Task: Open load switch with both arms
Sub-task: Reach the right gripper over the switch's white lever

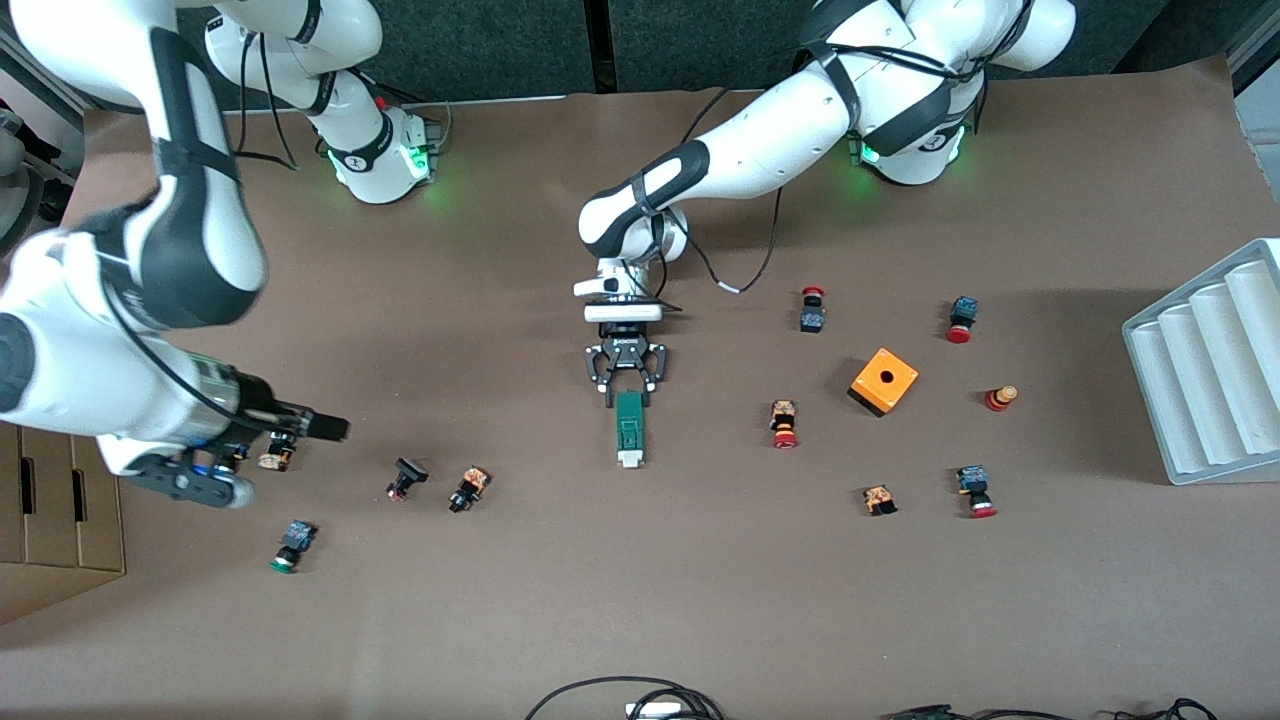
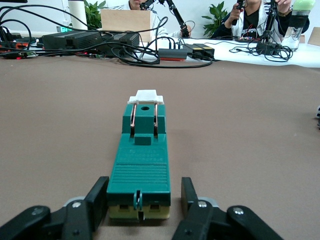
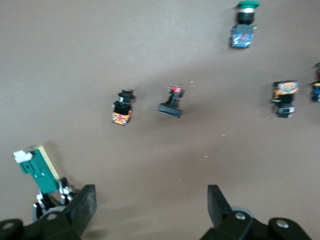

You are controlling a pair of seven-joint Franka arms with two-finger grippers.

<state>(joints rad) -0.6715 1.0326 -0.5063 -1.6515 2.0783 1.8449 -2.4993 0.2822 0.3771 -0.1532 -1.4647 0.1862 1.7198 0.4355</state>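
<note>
Green load switch [image 1: 629, 430] end between left gripper [image 1: 626, 381] fingers

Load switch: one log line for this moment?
left gripper: fingers astride load switch end, small gaps | right gripper: open, empty, over push-buttons | switch: flat on table
</note>
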